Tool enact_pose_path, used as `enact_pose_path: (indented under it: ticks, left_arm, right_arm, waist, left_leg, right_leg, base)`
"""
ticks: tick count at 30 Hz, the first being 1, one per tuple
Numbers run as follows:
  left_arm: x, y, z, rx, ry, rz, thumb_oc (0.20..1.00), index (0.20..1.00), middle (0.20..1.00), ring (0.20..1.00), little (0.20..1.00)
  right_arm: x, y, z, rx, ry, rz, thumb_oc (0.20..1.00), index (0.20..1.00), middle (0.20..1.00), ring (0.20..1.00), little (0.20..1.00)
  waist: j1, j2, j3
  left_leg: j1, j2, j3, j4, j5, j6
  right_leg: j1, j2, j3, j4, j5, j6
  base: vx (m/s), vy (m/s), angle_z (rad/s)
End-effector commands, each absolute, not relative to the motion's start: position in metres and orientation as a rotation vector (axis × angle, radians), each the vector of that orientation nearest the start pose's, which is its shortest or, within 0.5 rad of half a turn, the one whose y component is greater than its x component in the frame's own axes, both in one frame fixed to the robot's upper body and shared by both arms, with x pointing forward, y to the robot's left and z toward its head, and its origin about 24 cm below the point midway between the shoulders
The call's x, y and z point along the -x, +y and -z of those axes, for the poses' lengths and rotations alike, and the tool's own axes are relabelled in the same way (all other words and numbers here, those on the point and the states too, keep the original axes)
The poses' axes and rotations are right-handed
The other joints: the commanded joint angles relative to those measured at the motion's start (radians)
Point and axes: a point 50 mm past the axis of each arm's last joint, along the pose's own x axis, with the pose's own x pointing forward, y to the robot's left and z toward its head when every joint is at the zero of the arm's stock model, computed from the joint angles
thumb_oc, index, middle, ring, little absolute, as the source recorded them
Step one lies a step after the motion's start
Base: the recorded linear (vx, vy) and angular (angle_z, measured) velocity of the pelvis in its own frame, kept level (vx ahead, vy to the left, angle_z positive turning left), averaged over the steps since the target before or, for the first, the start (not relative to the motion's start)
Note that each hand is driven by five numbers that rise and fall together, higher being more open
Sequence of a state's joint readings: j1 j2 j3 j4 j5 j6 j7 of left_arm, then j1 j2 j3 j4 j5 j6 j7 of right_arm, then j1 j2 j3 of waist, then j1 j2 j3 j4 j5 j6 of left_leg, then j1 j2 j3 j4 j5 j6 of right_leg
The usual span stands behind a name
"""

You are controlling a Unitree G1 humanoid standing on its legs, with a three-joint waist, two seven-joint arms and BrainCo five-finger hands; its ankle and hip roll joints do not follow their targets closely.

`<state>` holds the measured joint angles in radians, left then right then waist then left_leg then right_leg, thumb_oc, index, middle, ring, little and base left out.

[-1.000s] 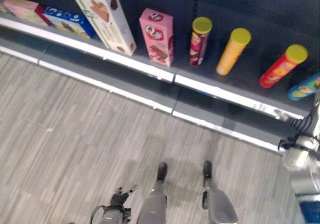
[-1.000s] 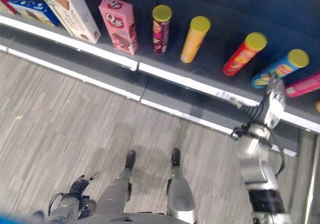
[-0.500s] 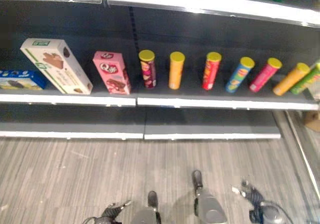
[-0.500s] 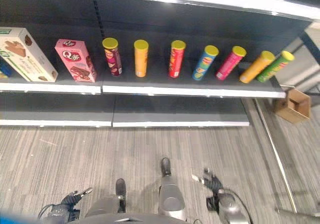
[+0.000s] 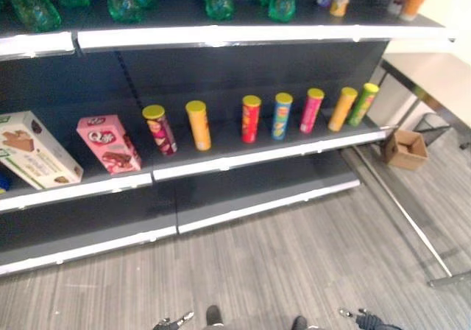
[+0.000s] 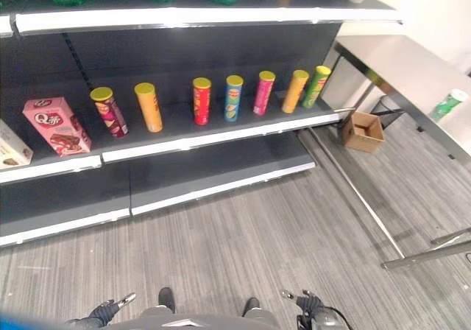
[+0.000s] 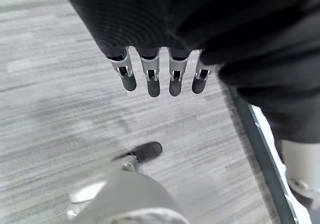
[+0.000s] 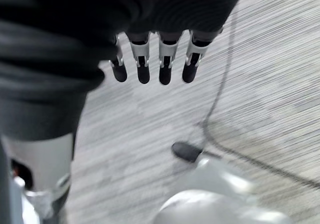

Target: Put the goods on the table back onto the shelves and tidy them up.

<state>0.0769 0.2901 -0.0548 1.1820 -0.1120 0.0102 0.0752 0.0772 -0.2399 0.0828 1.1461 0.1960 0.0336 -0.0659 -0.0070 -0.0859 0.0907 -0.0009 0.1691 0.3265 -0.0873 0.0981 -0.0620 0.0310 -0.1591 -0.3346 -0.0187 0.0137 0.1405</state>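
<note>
1. A green can (image 6: 447, 104) is seen standing on the table (image 6: 397, 61), right of the shelves (image 6: 184, 142), well apart from both hands.
2. It is judged light, stiff and smooth; a grasp round its middle is advised.
3. Its long axis is upright, lid on top.
4. The left hand (image 7: 160, 76) and right hand (image 8: 152, 66) hang relaxed, holding nothing.

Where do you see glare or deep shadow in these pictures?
Left eye view: the front edge of the top shelf glares white, and the wall behind the cans lies in its shadow. Right eye view: the table is brightly lit, the bottom shelf dark. Left wrist view: the left hand has a near-black cover above an evenly lit floor.
</note>
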Motion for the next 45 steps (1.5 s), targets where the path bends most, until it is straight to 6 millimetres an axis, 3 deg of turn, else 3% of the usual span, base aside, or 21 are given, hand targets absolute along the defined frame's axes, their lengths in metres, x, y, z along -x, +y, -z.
enact_pose_path:
  ticks: [1, 5, 7, 11, 16, 17, 18, 19, 26, 36, 37, 41, 42, 45]
  left_arm:
    - [-0.085, 0.269, 0.152, -0.303, 1.208, -0.242, 1.000, 1.000, 1.000, 1.000, 1.000]
    - [-0.090, 0.265, 0.152, -0.316, 1.196, -0.223, 1.000, 1.000, 1.000, 1.000, 1.000]
    - [-0.096, 0.260, 0.151, -0.320, 1.174, -0.202, 1.000, 1.000, 1.000, 1.000, 1.000]
    - [-0.108, 0.252, 0.150, -0.316, 1.140, -0.176, 1.000, 1.000, 1.000, 1.000, 1.000]
    - [-0.120, 0.244, 0.149, -0.302, 1.102, -0.149, 1.000, 1.000, 1.000, 1.000, 1.000]
    - [-0.125, 0.241, 0.148, -0.291, 1.085, -0.142, 1.000, 1.000, 1.000, 1.000, 1.000]
    - [-0.124, 0.236, 0.150, -0.273, 1.088, -0.143, 1.000, 1.000, 1.000, 1.000, 1.000]
    - [-0.121, 0.230, 0.153, -0.257, 1.097, -0.135, 1.000, 1.000, 1.000, 1.000, 1.000]
    - [-0.102, 0.241, 0.156, -0.287, 1.165, -0.151, 1.000, 1.000, 1.000, 1.000, 1.000]
    - [-0.091, 0.253, 0.156, -0.330, 1.205, -0.160, 1.000, 1.000, 1.000, 1.000, 1.000]
    - [-0.098, 0.247, 0.155, -0.278, 1.163, -0.162, 1.000, 1.000, 1.000, 1.000, 1.000]
    - [-0.083, 0.249, 0.159, -0.293, 1.221, -0.165, 1.000, 1.000, 1.000, 1.000, 1.000]
    - [-0.071, 0.251, 0.161, -0.299, 1.266, -0.169, 1.000, 1.000, 1.000, 1.000, 1.000]
    - [-0.065, 0.254, 0.161, -0.301, 1.288, -0.178, 1.000, 1.000, 1.000, 1.000, 1.000]
  right_arm:
    - [-0.106, -0.248, 0.152, 0.149, 1.132, 0.300, 1.000, 1.000, 1.000, 1.000, 1.000]
    - [-0.097, -0.253, 0.153, 0.162, 1.162, 0.329, 1.000, 1.000, 1.000, 1.000, 1.000]
    - [-0.084, -0.257, 0.156, 0.169, 1.201, 0.357, 1.000, 1.000, 1.000, 1.000, 1.000]
    - [-0.077, -0.263, 0.155, 0.156, 1.209, 0.416, 1.000, 1.000, 1.000, 1.000, 1.000]
    - [-0.078, -0.272, 0.153, 0.158, 1.205, 0.441, 1.000, 1.000, 1.000, 1.000, 1.000]
    - [-0.082, -0.275, 0.151, 0.169, 1.199, 0.437, 1.000, 1.000, 1.000, 1.000, 1.000]
    - [-0.084, -0.276, 0.151, 0.172, 1.196, 0.429, 1.000, 1.000, 1.000, 1.000, 1.000]
    - [-0.082, -0.277, 0.151, 0.178, 1.205, 0.429, 1.000, 1.000, 1.000, 1.000, 1.000]
    - [-0.072, -0.275, 0.154, 0.147, 1.246, 0.438, 1.000, 1.000, 1.000, 1.000, 1.000]
    - [-0.071, -0.264, 0.158, 0.138, 1.265, 0.389, 1.000, 1.000, 1.000, 1.000, 1.000]
    - [-0.102, -0.282, 0.144, 0.200, 1.172, 0.384, 1.000, 1.000, 1.000, 1.000, 1.000]
    - [-0.098, -0.277, 0.147, 0.195, 1.178, 0.370, 1.000, 1.000, 1.000, 1.000, 1.000]
    - [-0.091, -0.273, 0.150, 0.182, 1.199, 0.366, 1.000, 1.000, 1.000, 1.000, 1.000]
    - [-0.084, -0.270, 0.153, 0.171, 1.221, 0.362, 1.000, 1.000, 1.000, 1.000, 1.000]
  waist:
    - [-0.004, -0.001, 0.043]
    - [-0.020, 0.020, 0.041]
    - [-0.040, 0.045, 0.040]
    - [-0.063, 0.074, 0.049]
    - [-0.074, 0.078, 0.074]
    - [-0.064, 0.073, 0.084]
    - [-0.045, 0.071, 0.089]
    - [-0.040, 0.080, 0.082]
    - [-0.066, 0.090, 0.047]
    - [-0.063, 0.079, 0.034]
    - [-0.020, 0.086, 0.013]
    - [-0.019, 0.080, 0.006]
    - [-0.019, 0.076, 0.004]
    - [-0.021, 0.072, 0.003]
  left_leg:
    - [-0.006, -0.025, 0.002, 0.044, -0.085, -0.009]
    - [-0.001, 0.016, 0.016, 0.040, -0.053, -0.036]
    - [0.018, 0.049, 0.017, 0.034, -0.040, -0.065]
    - [0.021, 0.086, 0.035, 0.030, 0.003, -0.088]
    - [-0.025, 0.090, 0.012, 0.139, -0.012, -0.076]
    - [-0.049, 0.054, -0.066, 0.165, -0.035, -0.064]
    - [-0.064, -0.040, -0.233, 0.150, -0.090, -0.042]
    - [-0.061, -0.100, -0.340, 0.123, -0.112, -0.026]
    - [0.015, -0.108, -0.287, 0.049, -0.111, -0.012]
    - [0.062, -0.128, -0.241, 0.020, -0.131, 0.013]
    - [0.063, -0.116, -0.170, 0.015, -0.100, -0.010]
    - [0.073, -0.118, -0.161, 0.012, -0.106, -0.007]
    - [0.077, -0.118, -0.156, 0.009, -0.110, -0.003]
    - [0.079, -0.120, -0.157, 0.006, -0.112, -0.001]
  right_leg:
    - [0.010, -0.043, 0.017, -0.015, 0.019, 0.027]
    - [0.024, -0.004, 0.033, -0.037, -0.008, 0.007]
    - [0.050, 0.034, 0.054, -0.058, -0.041, -0.005]
    - [0.055, 0.070, 0.076, -0.069, -0.066, -0.023]
    - [0.032, 0.082, 0.110, -0.069, -0.053, -0.043]
    - [0.024, 0.077, 0.121, -0.068, -0.049, -0.042]
    - [0.009, 0.080, 0.157, -0.063, -0.043, -0.040]
    - [0.002, 0.090, 0.195, -0.060, -0.036, -0.040]
    - [0.007, 0.072, 0.234, -0.043, -0.034, -0.027]
    - [-0.002, 0.042, 0.259, -0.007, -0.030, -0.006]
    - [0.086, 0.063, 0.138, -0.039, -0.081, -0.034]
    - [0.092, 0.059, 0.140, -0.041, -0.079, -0.029]
    - [0.092, 0.057, 0.145, -0.043, -0.077, -0.026]
    - [0.091, 0.056, 0.148, -0.046, -0.075, -0.024]
  base:
    - [-0.03, -0.157, -0.16]
    - [-0.05, -0.147, -0.17]
    - [-0.02, -0.205, -0.13]
    - [-0.04, -0.115, -0.15]
    - [-0.11, -0.071, -0.34]
    - [-0.07, 0.005, -0.82]
    - [-0.04, 0.046, -1.17]
    - [0.02, 0.084, -1.39]
    - [0.08, 0.117, -0.48]
    - [0.05, 0.101, -0.11]
    - [0.05, 0.070, -0.02]
    - [0.06, 0.035, -0.12]
    - [0.08, 0.045, -0.06]
    - [0.05, 0.030, -0.03]
